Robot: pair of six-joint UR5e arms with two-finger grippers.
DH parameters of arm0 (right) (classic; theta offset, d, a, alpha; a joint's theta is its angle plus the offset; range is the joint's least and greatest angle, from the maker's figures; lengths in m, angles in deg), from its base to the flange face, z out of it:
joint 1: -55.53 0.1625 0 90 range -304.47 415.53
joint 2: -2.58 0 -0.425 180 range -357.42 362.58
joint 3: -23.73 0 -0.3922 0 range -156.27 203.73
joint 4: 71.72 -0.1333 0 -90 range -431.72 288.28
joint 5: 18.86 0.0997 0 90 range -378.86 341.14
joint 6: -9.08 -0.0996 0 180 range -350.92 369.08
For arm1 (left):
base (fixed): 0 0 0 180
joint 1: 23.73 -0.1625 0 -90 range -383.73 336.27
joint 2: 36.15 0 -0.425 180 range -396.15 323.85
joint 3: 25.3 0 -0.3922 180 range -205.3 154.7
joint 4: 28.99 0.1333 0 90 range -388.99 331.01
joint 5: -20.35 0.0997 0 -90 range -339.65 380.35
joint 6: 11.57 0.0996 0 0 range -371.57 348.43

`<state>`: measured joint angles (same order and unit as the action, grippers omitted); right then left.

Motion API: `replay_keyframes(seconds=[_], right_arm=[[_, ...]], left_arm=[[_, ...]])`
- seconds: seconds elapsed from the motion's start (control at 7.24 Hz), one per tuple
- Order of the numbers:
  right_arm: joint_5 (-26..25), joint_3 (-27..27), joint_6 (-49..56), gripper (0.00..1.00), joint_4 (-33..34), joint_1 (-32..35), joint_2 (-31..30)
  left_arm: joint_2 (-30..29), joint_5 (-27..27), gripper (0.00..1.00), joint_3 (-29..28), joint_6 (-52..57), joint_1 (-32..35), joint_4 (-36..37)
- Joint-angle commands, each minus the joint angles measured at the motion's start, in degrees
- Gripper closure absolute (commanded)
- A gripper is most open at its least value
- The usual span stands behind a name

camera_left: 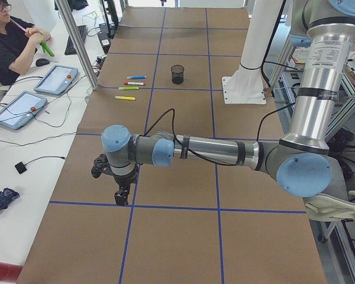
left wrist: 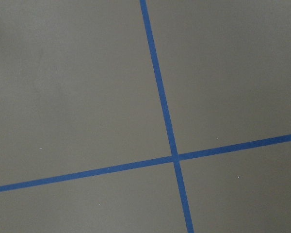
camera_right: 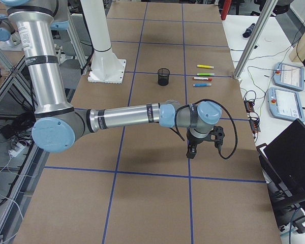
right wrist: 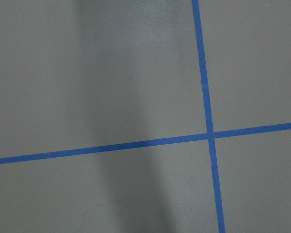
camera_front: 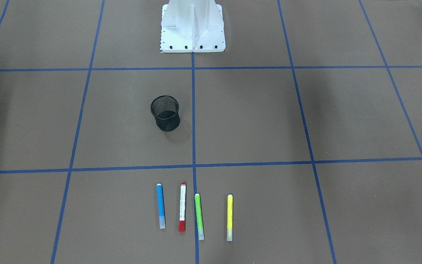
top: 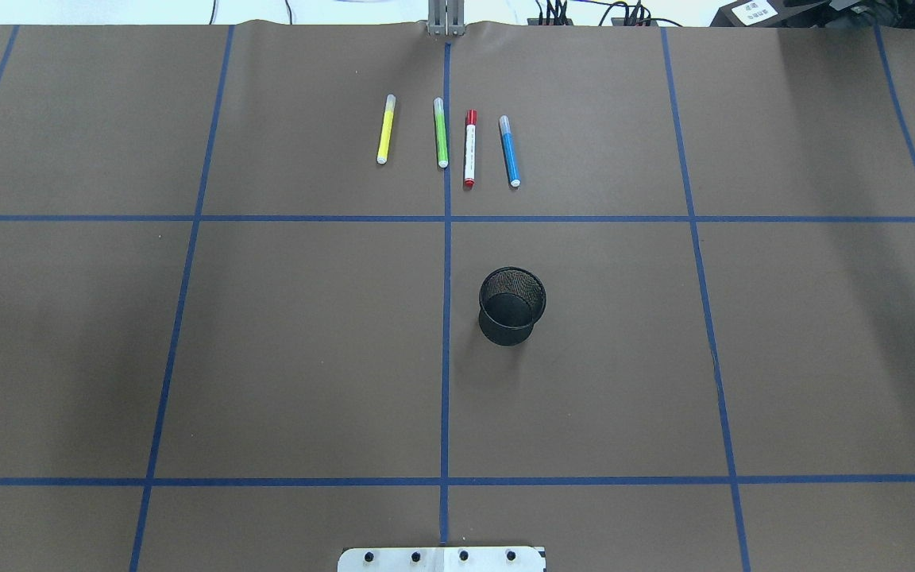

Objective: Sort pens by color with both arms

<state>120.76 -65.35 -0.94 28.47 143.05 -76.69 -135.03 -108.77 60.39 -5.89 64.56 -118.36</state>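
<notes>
Four pens lie side by side on the brown table near its far edge. In the overhead view they are the yellow pen [top: 385,129], the lime green pen [top: 441,133], the white pen with red cap [top: 470,148] and the blue pen [top: 510,151]. They also show in the front view: blue [camera_front: 160,206], red-capped [camera_front: 182,212], green [camera_front: 199,216], yellow [camera_front: 229,217]. My left gripper [camera_left: 122,195] shows only in the left side view, far from the pens. My right gripper [camera_right: 191,151] shows in the right side view, and its tip at the top edge of the left side view. I cannot tell if either is open or shut.
A black mesh cup [top: 511,305] stands upright near the table's middle, between the pens and the white pedestal base [camera_front: 192,27]. Blue tape lines [top: 446,318] grid the table. Both wrist views show only bare table and tape. A person [camera_left: 12,41] sits at a side desk.
</notes>
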Motion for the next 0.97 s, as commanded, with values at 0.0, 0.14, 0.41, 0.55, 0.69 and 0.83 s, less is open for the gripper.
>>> replay_keyframes(seconds=[0.0,0.14,0.41,0.55,0.69,0.83], right_arm=[[0.13,-0.04,0.35,0.00,0.63,0.45,-0.79],[0.13,0.30,0.35,0.00,0.54,0.45,-1.58],[0.13,0.22,0.70,0.00,0.28,0.54,-2.46],[0.05,0.48,0.79,0.00,0.19,0.54,-2.64],[0.05,0.22,0.79,0.00,-0.07,0.80,-3.60],[0.05,0.05,0.79,0.00,-0.16,1.68,-3.78]], left_arm=[[0.18,-6.02,0.00,-3.06,0.04,0.48,0.96],[0.09,-6.06,0.00,-3.08,-0.05,0.48,0.96],[0.18,-6.06,0.00,-2.99,-0.05,0.48,0.96],[0.27,-6.06,0.00,-3.08,-0.05,0.56,0.96],[0.70,-6.06,0.00,-3.17,-0.05,0.56,0.87],[0.71,-6.06,0.00,-3.08,-0.05,0.56,0.78]])
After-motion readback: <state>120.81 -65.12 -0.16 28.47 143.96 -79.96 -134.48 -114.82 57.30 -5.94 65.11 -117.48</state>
